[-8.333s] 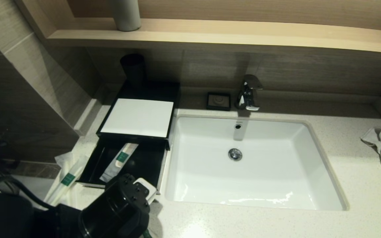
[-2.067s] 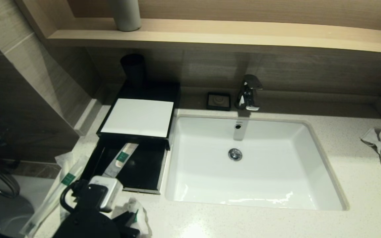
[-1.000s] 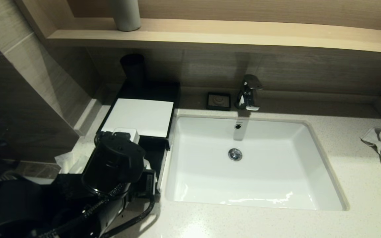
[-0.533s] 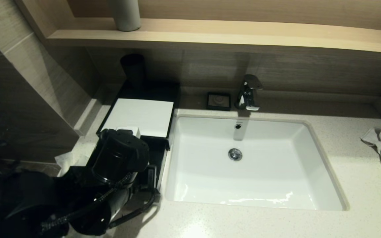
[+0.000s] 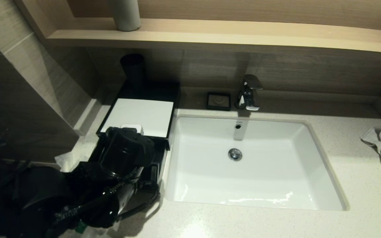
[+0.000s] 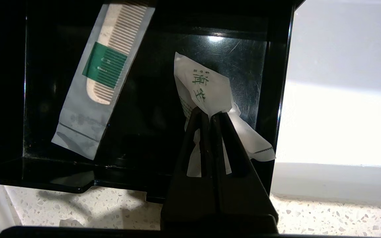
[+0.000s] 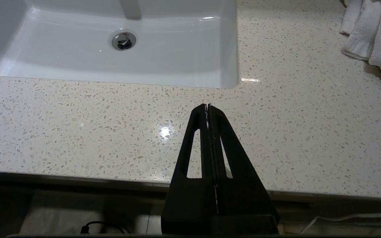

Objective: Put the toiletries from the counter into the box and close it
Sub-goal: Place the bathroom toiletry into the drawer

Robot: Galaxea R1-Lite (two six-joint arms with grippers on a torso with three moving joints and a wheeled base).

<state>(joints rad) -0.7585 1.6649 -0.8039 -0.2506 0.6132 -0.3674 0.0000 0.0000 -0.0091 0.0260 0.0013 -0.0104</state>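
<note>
I had the left hand (image 6: 209, 114) poised over the open drawer (image 6: 150, 82) of the black box (image 5: 140, 115), its two fingers pinched together on the crumpled tail of a small white sachet (image 6: 207, 94) printed with green characters. The pouch hung over the drawer's floor, toward the side nearest the sink (image 5: 243, 158). One loose corner trailed out over the drawer's wall on that sink side. A long sachet holding a comb (image 6: 103, 79), marked with a green label, already lay flat in the drawer on the side away from the sink.

The right hand (image 7: 207, 105) was parked with fingers together and empty, hovering over the speckled surface (image 7: 78, 125) in front of the sink.

My main worry was that trailing corner. If I had let go with the pouch so close to the sink-side wall, I judged it could drape over the edge, slide out toward the basin, or get caught when the drawer was pushed shut. The wrapper also looked light and crinkled, so it might have clung to the fingers on release instead of dropping cleanly.

From the head view my arm hid most of the drawer, so I could not see how high the pouch hung. More wrapped items showed pale beside the box, on its side away from the sink (image 5: 66, 162), partly hidden by the arm and near the surface's edge; a careless sweep could have knocked them off.
</note>
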